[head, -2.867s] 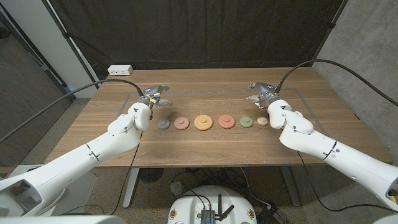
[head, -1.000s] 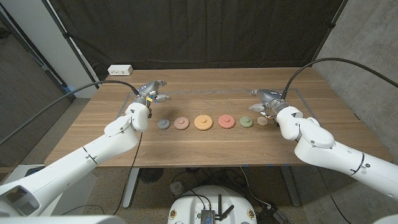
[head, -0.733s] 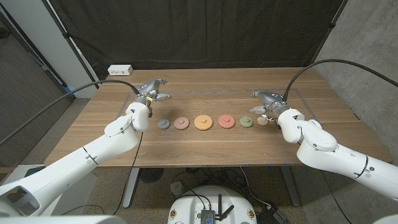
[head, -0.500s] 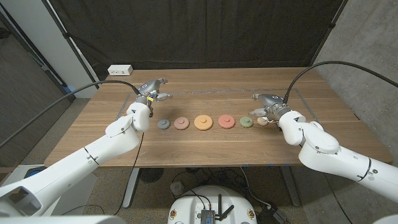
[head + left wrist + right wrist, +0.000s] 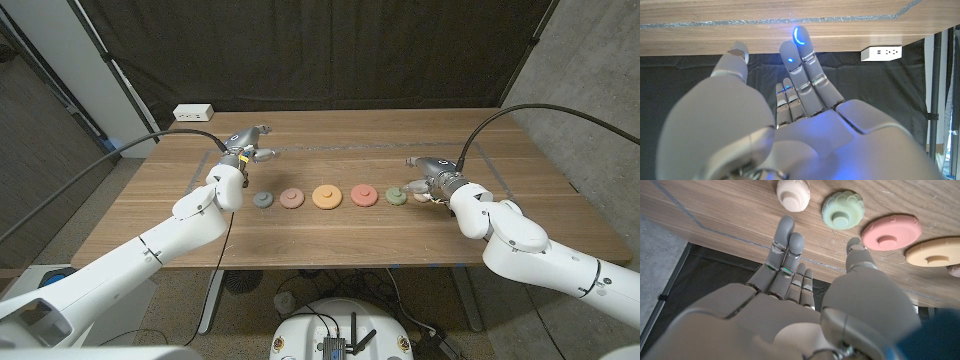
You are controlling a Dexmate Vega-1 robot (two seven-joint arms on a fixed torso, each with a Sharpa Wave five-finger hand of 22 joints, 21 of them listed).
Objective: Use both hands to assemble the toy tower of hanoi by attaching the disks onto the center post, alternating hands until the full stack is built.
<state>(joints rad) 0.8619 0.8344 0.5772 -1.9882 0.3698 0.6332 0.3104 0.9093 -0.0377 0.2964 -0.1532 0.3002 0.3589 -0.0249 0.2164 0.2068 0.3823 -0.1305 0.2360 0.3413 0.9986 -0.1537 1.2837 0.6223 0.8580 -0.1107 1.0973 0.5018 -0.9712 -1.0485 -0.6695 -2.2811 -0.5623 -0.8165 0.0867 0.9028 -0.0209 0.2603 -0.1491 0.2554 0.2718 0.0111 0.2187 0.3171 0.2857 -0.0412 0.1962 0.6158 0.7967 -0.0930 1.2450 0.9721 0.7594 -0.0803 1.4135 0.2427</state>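
While my left hand (image 5: 248, 150) hangs spread, my right hand (image 5: 425, 172) hovers spread, empty, beside the cream disk (image 5: 793, 194).

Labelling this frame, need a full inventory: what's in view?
Disks: six in a row mid-table: grey, dusty pink, orange, coral, green, cream.
Table: one, wooden.
Power strip: one, white, at the far left corner.
Curtain: black, behind the table.
Left robot hand: open, beyond the grey disk.
Right robot hand: open, by the cream and green disks.
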